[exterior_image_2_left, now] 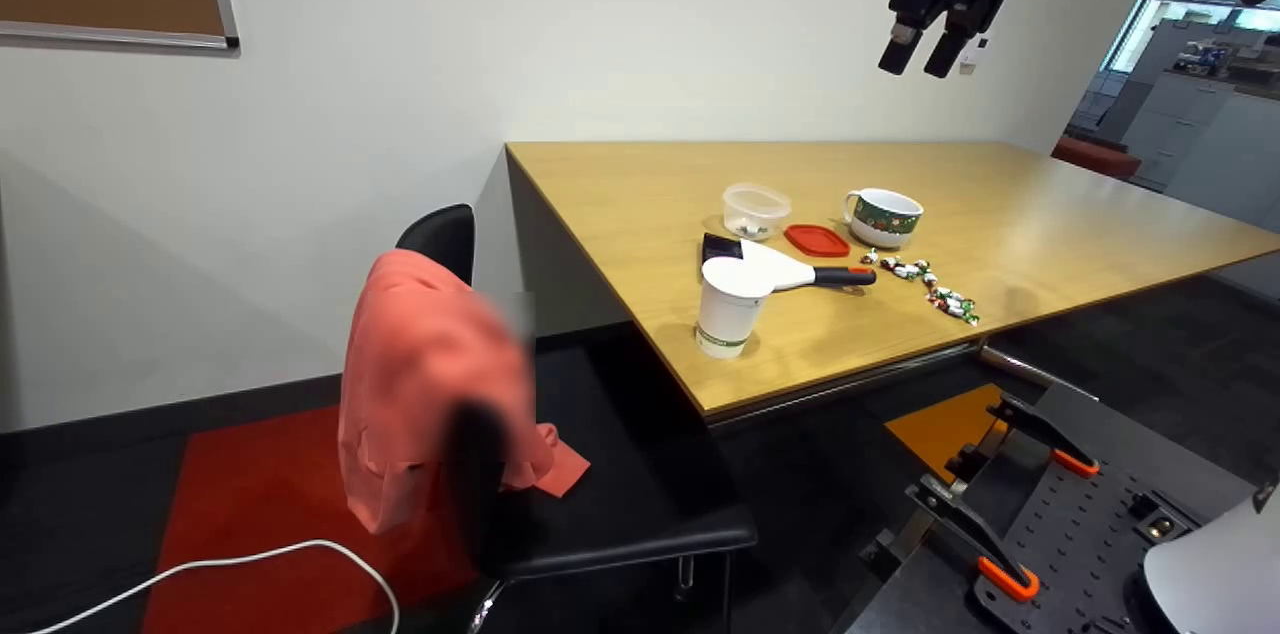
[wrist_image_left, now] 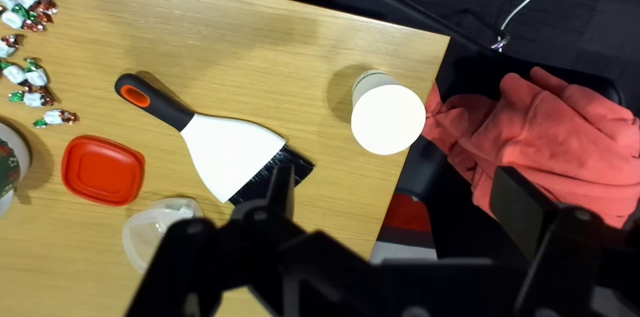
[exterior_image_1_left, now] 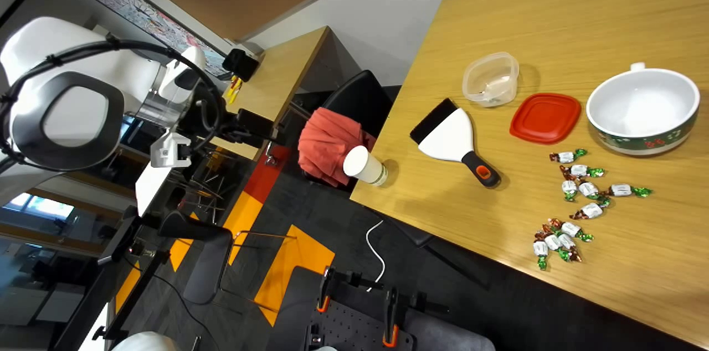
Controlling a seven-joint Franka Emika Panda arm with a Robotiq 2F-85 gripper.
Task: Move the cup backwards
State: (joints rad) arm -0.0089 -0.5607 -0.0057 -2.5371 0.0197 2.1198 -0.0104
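Observation:
A white paper cup [exterior_image_1_left: 365, 167] stands upright near the table corner. It also shows in an exterior view [exterior_image_2_left: 730, 309] and in the wrist view [wrist_image_left: 387, 122], where it is close to the edge. A small clear tub shows in every view. My gripper [wrist_image_left: 400, 197] is open with nothing between its fingers. In the wrist view the paper cup lies beyond the fingertips, apart from them. In an exterior view the gripper [exterior_image_2_left: 917, 66] hangs high in the air, fingers down and apart.
A brush [exterior_image_1_left: 451, 138] lies beside the paper cup. A translucent tub [exterior_image_2_left: 757, 214], red lid [exterior_image_1_left: 547, 118], green-banded white mug [exterior_image_2_left: 885, 219] and several candies [exterior_image_1_left: 588, 190] are farther along. A chair with a coral cloth [wrist_image_left: 565, 137] stands at the table edge [wrist_image_left: 395, 182].

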